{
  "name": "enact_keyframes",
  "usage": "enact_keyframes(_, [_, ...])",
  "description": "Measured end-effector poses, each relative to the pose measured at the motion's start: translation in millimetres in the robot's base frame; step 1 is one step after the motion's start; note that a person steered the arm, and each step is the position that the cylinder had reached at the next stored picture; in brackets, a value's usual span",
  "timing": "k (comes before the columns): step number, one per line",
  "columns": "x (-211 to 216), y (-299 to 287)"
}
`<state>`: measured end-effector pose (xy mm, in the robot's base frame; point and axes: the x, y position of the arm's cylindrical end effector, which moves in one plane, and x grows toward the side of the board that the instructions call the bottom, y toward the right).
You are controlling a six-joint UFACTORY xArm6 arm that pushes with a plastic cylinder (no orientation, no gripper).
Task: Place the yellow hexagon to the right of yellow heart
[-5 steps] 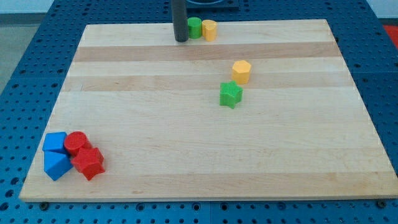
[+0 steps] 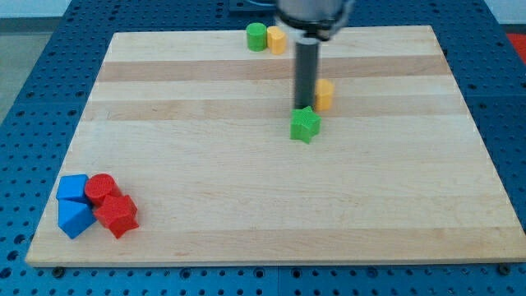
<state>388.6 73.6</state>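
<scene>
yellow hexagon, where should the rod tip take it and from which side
Push its lower-right side: the yellow hexagon must travel up and slightly left to land right of the yellow heart. My tip is at its left, just above the green star, so it would probably need to circle round first.

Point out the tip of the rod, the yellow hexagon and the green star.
my tip (image 2: 305, 108): camera view, the very lower end of the dark rod.
yellow hexagon (image 2: 326, 94): camera view, its visible right part beside the rod.
green star (image 2: 305, 126): camera view, middle of its top face.
</scene>
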Motion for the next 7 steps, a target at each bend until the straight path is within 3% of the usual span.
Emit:
enact_keyframes(1, [-2.8,65.5])
enact_keyframes(2, [-30.2,79.0])
enact_keyframes(4, [7.7,69.1])
enact_keyframes(5, [-7.9,39.0])
enact_keyframes(7, [-111.6,44.5])
